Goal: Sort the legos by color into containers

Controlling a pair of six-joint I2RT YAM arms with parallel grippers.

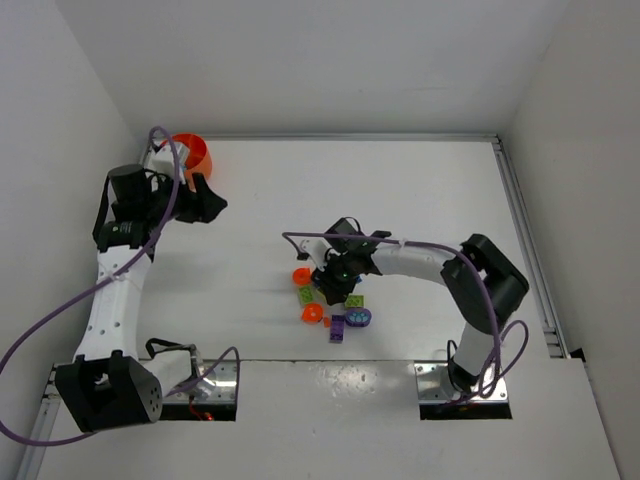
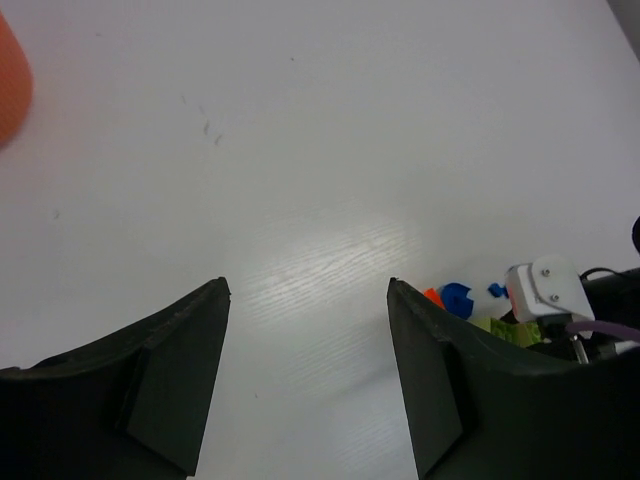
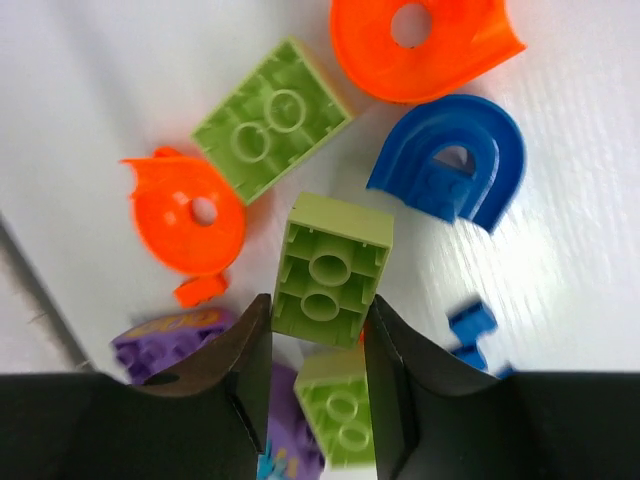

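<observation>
My right gripper (image 1: 326, 284) is shut on a lime green brick (image 3: 331, 269), its fingertips (image 3: 255, 325) pressing both sides. It hovers over the lego pile (image 1: 335, 305). Below it lie another lime brick (image 3: 270, 120), a third lime brick (image 3: 342, 412), two orange rounded pieces (image 3: 420, 45) (image 3: 186, 214), a blue arch (image 3: 452, 160), small blue bits (image 3: 470, 326) and purple pieces (image 3: 170, 338). The orange bowl (image 1: 192, 154) stands at the far left. My left gripper (image 1: 210, 200) is open and empty beside the bowl, over bare table (image 2: 308, 285).
The bowl's edge (image 2: 10, 85) shows at the left wrist view's top left. The right arm's white wrist camera (image 2: 545, 290) and a blue piece (image 2: 455, 298) show at that view's right. A metal rail (image 1: 530, 250) runs along the table's right edge.
</observation>
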